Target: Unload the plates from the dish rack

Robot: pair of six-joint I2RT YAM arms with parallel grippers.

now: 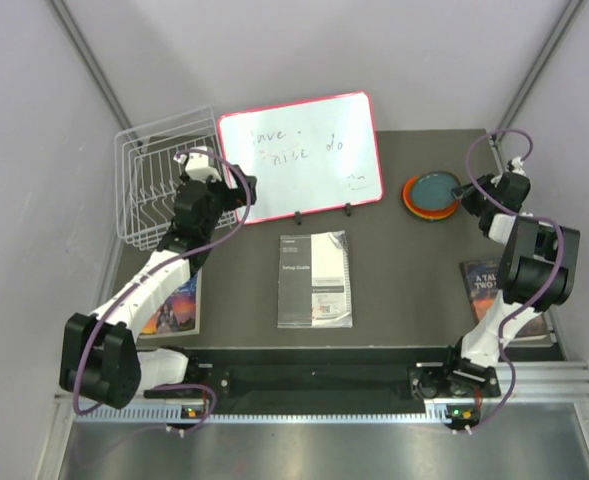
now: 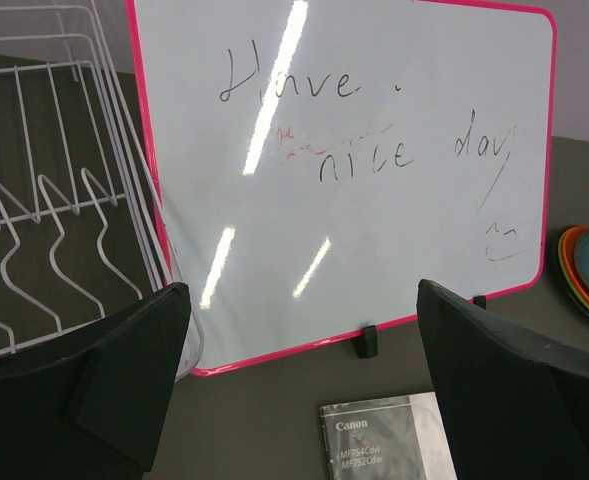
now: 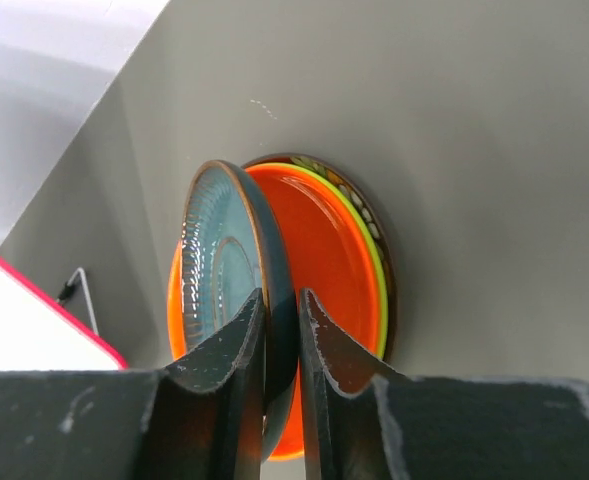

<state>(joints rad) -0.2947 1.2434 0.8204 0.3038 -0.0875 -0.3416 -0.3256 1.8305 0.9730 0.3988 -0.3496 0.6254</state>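
Observation:
The white wire dish rack stands at the back left, and the slots that show in the left wrist view hold no plates. My left gripper hovers beside the rack, in front of the whiteboard, open with nothing between its fingers. At the back right lies a stack of plates. In the right wrist view the dark teal plate tilts just over an orange plate and a lime green plate. My right gripper is shut on the teal plate's near rim.
A red-framed whiteboard stands propped next to the rack. A Canon setup guide lies mid-table. One book lies under the left arm and another by the right arm. Walls close in the back and sides.

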